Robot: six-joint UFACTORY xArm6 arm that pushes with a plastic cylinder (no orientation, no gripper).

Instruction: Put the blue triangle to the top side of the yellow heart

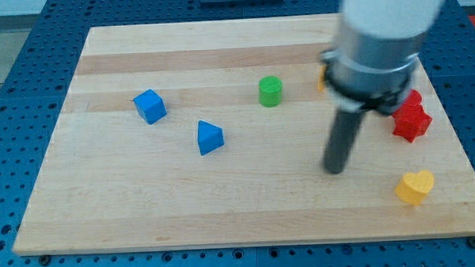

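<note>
The blue triangle (209, 138) lies left of the board's middle. The yellow heart (415, 186) lies near the board's bottom right corner. My tip (334, 170) rests on the board between them, far right of the triangle and about a hundred pixels left of and slightly above the heart, touching neither. The arm's grey and white body hangs over the top right of the board and hides part of it.
A blue cube (150, 106) lies up-left of the triangle. A green cylinder (270, 91) stands at the top middle. Red blocks (412, 119) sit at the right edge above the heart. An orange block (322, 77) peeks from behind the arm.
</note>
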